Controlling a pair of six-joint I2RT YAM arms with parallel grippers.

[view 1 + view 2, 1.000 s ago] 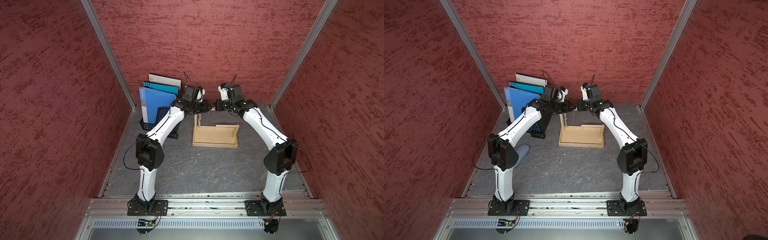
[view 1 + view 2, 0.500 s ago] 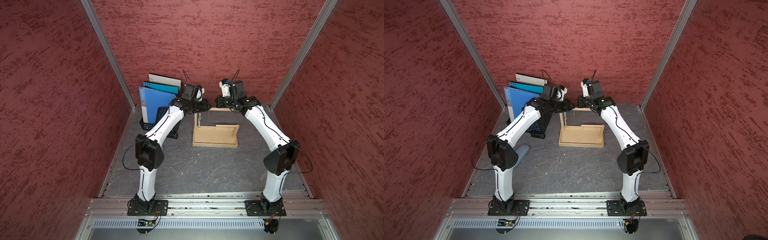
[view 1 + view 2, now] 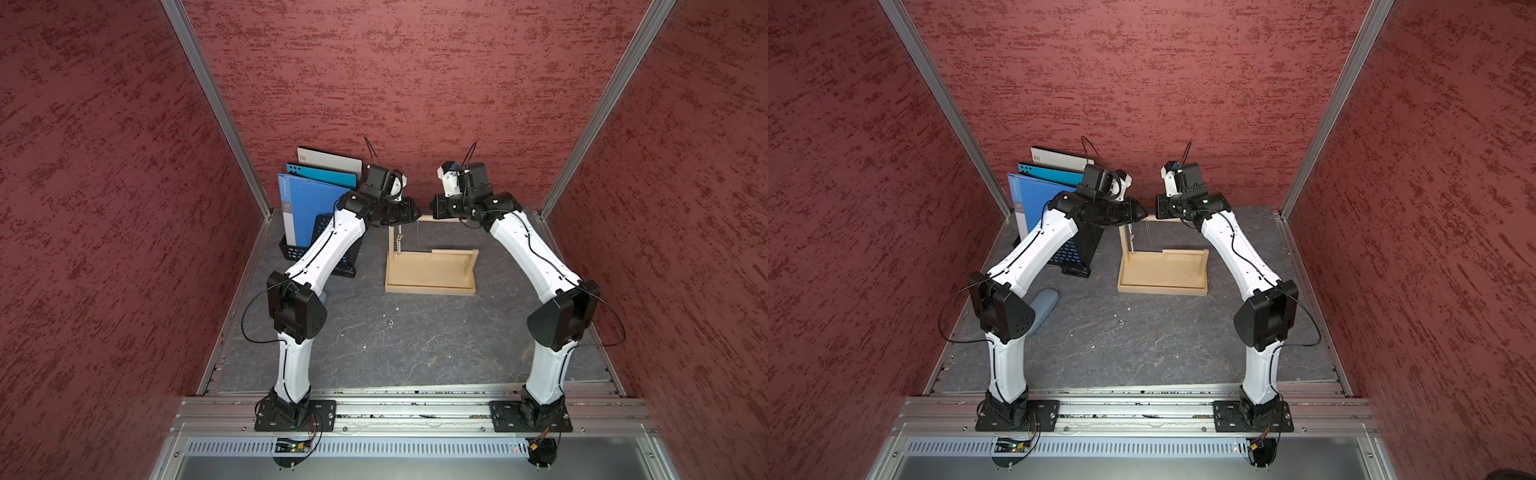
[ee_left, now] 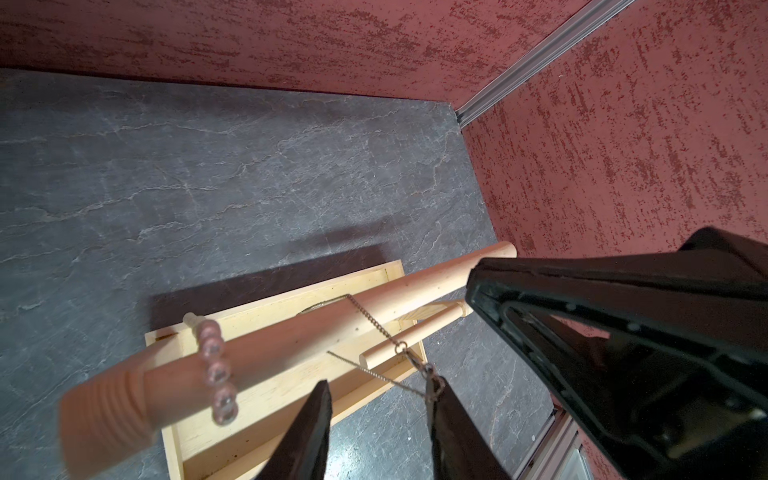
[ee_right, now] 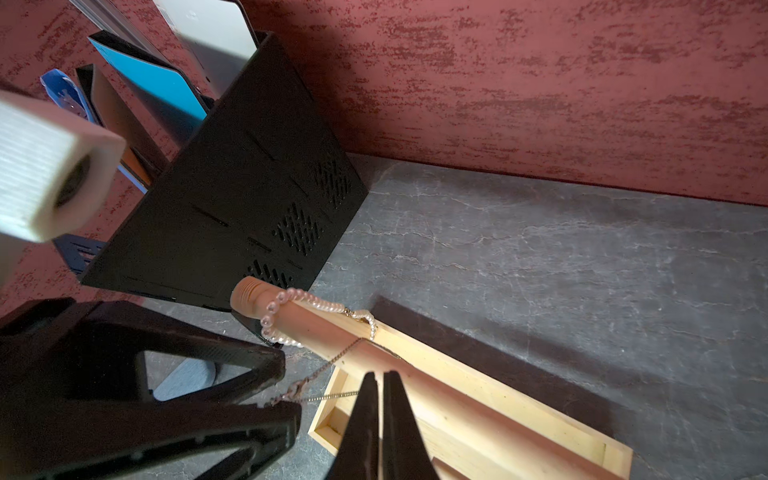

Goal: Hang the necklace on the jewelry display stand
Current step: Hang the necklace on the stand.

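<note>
Since the left gripper (image 4: 380, 388) was nearly closed a second ago, its jaws are now seen parted, so a release of the necklace (image 4: 216, 370) is judged to be under way; the pearl strand is looped over the long dowel arm (image 4: 299, 332) of the jewelry display stand (image 3: 430, 286), close to the tall post, with the fine chain (image 4: 368, 318) laid across the same arm, while the stand's tray base is left on the desk (image 3: 415, 345); the clasp (image 4: 417, 362) is still found touching the tip of one left finger, so the hang is taken as nearly done but not freed, and a snag on retreat is judged possible; the right gripper (image 5: 378, 376) is kept above the arm with jaws together, and whether any chain is pinched there cannot be told
</note>
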